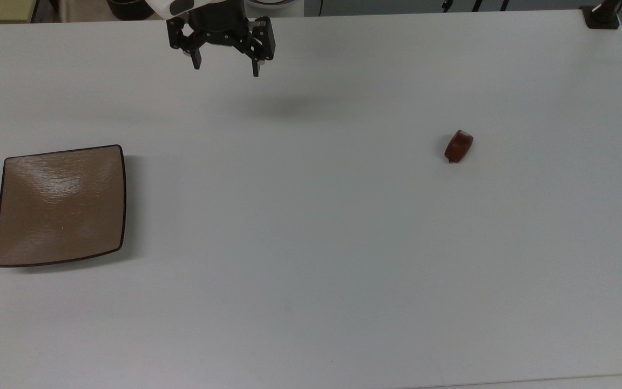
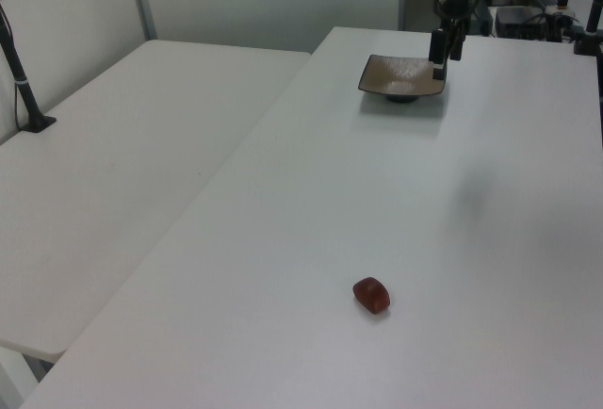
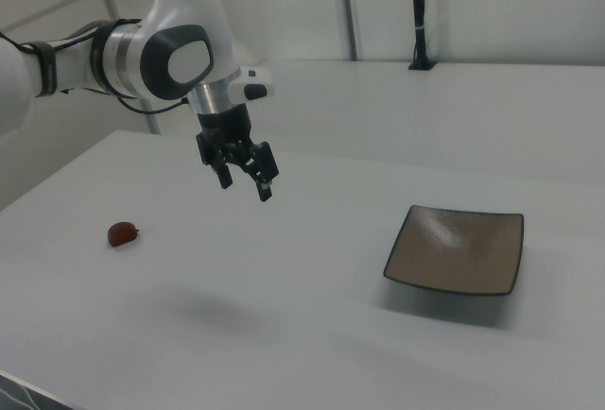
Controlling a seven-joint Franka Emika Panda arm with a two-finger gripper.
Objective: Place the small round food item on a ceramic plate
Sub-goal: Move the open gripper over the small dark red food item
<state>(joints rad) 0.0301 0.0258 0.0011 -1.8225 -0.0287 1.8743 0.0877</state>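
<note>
Nothing of the task is done yet, by the look of it. The small, glossy reddish-brown rounded food item (image 1: 458,146) lies alone on the bare white table (image 1: 311,259), toward the top view's right, and the square, glossy tan-brown ceramic plate (image 1: 60,205) with its thin dark rim sits well apart from it at the top view's left, with nothing on it. The black two-finger gripper (image 1: 226,67) hangs in the air above the table's far edge in the top view, between the two things but nearer the plate's side, its fingers spread apart and holding nothing. A soft shadow on the table beneath it suggests it is well clear of the surface.

All the work seems to remain: reaching across to the food item, closing on it, carrying it over and setting it on the plate.

In the top view the arm is cut off above the wrist by the frame's edge. In the left view the gripper overlaps the plate's far corner, so how they stand to each other is hard to read there. The food item's flatter side is probably turned downward, though I cannot be sure.
</note>
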